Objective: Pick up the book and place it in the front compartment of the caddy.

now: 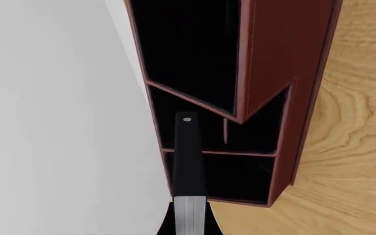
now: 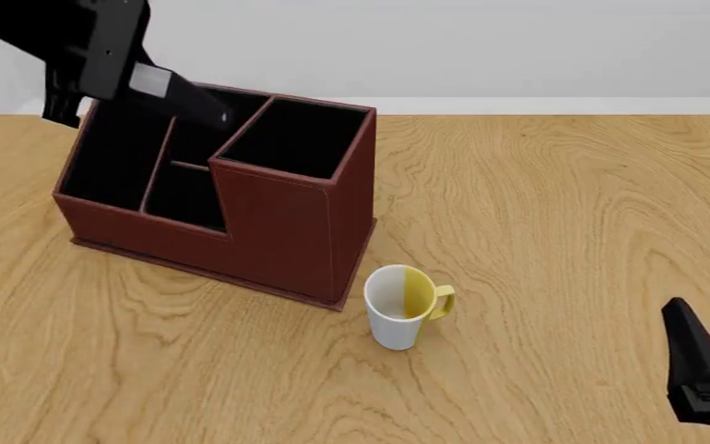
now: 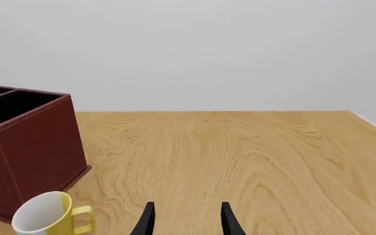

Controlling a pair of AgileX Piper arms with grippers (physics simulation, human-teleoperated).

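Right gripper rests unclenched, empty; left gripper clasps book above caddy.

The front camera sits above and behind me, looking forward and down across the bench to the far wall; it takes in the whole caddy and the mug. My left wrist camera hangs close over the caddy, facing down into its compartments, with the book running along its sightline. My right wrist camera rides low near the bench, facing level across it toward the wall, with the caddy's corner and the mug at one side. All three views share the caddy; front and right wrist views share the mug.
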